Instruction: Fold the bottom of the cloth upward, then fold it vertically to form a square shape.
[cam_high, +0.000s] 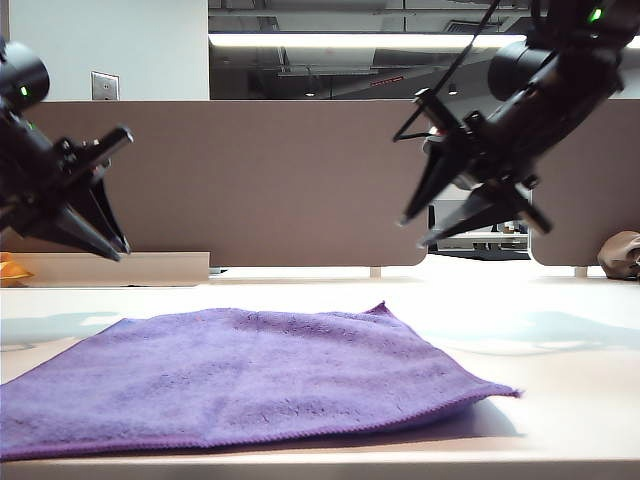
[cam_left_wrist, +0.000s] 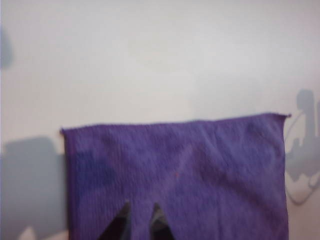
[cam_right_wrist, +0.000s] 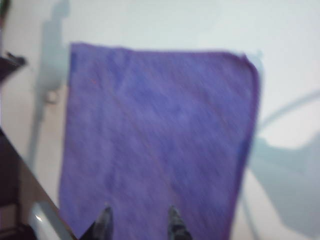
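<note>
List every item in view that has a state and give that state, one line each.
cloth: lying flat on the table, held by neither tool.
left tool: raised above the cloth's left side, fingers apart, empty.
right tool: raised above the cloth's right side, fingers apart, empty.
brownish lump: resting at the far right, untouched.

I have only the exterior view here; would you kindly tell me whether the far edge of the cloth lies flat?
Observer: Yes, in the left wrist view the cloth has a straight far edge, flat on the table.
Operator: Thank you. Where is the left gripper over it?
Observer: The left gripper hangs above the cloth, jaws slightly apart, holding nothing.
Operator: And the right one?
Observer: The right gripper also hangs over the cloth, its jaws wider apart and empty.
</note>
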